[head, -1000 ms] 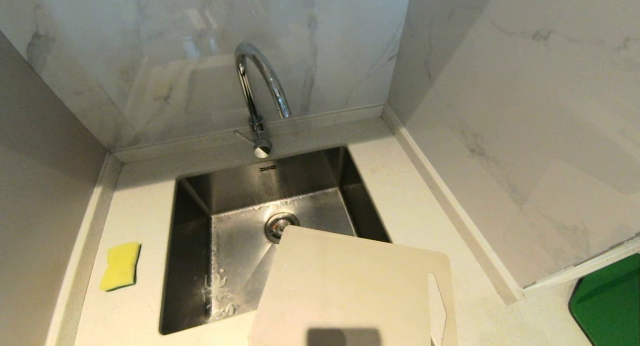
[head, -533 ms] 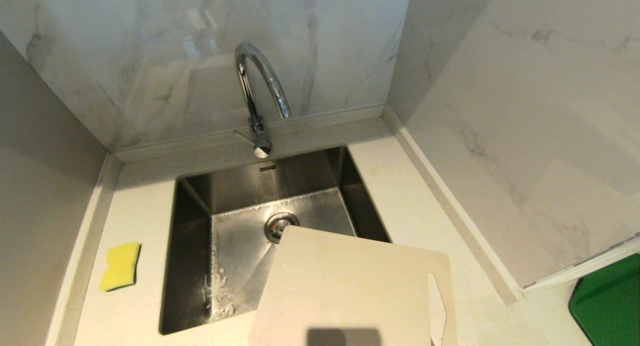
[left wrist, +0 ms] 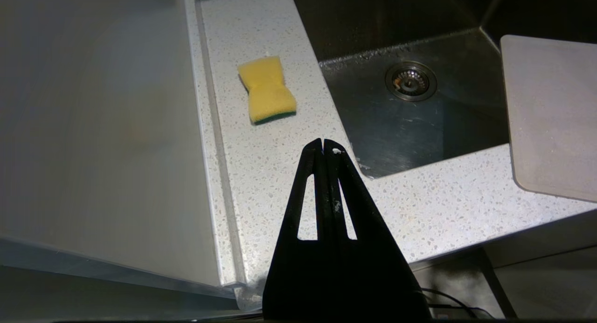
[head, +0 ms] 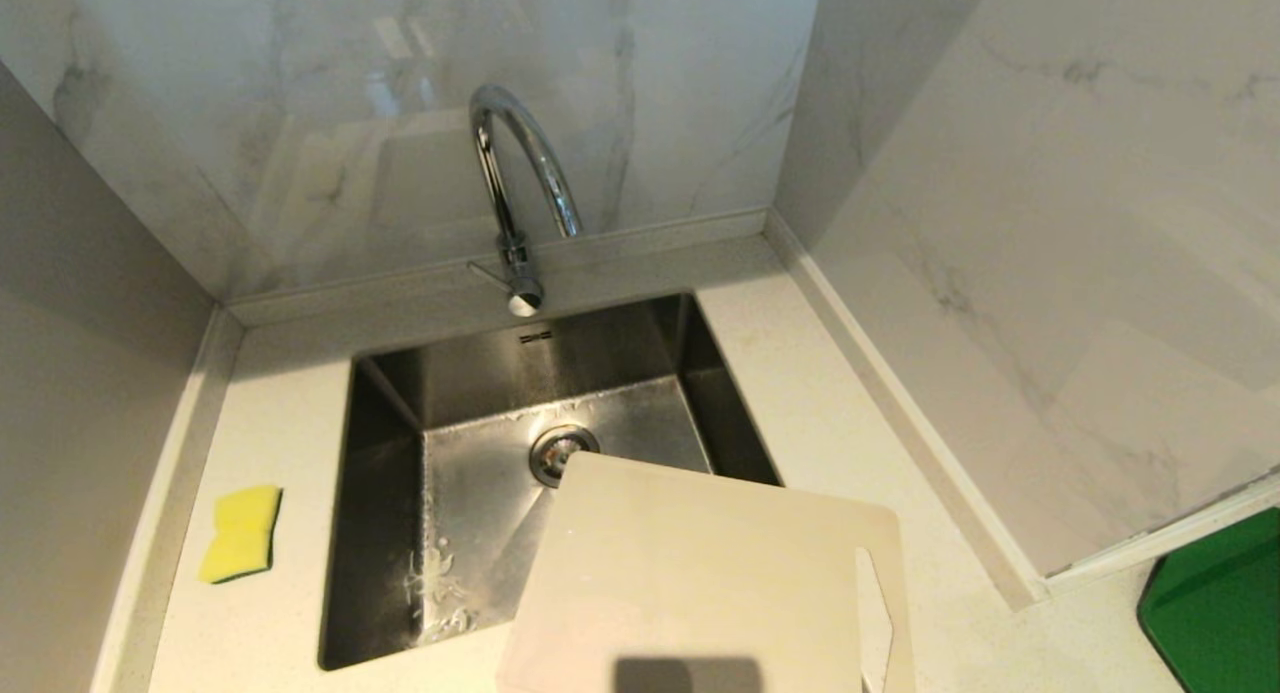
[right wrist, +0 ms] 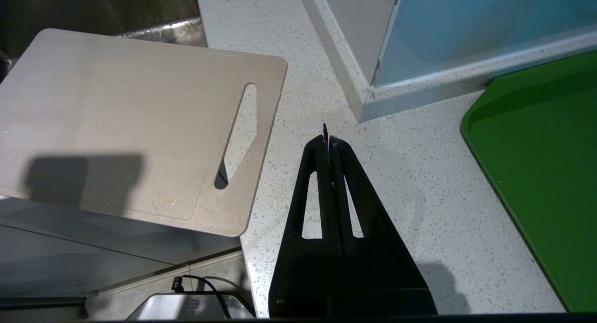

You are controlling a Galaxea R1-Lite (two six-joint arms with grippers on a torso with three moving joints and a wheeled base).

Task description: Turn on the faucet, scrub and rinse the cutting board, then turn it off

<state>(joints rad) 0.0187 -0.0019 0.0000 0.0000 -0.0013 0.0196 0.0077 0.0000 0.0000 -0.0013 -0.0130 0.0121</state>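
Observation:
The chrome gooseneck faucet [head: 515, 188] stands behind the steel sink [head: 390, 533]; no water runs from it. The cream cutting board [head: 690, 573] lies flat over the sink's near right corner and the counter, slot handle to the right; it also shows in the right wrist view [right wrist: 130, 118] and at the edge of the left wrist view [left wrist: 550, 113]. Neither arm is in the head view. My left gripper [left wrist: 323, 143] hangs shut and empty above the counter's front edge, near the sponge. My right gripper [right wrist: 326, 141] is shut and empty over the counter, right of the board.
A yellow-and-green sponge [head: 240, 533] [left wrist: 267, 89] lies on the counter left of the sink. A green tray [head: 1215, 613] [right wrist: 541, 160] sits at the far right. Marble walls close in behind and on the right. The sink drain [head: 560, 451] is uncovered.

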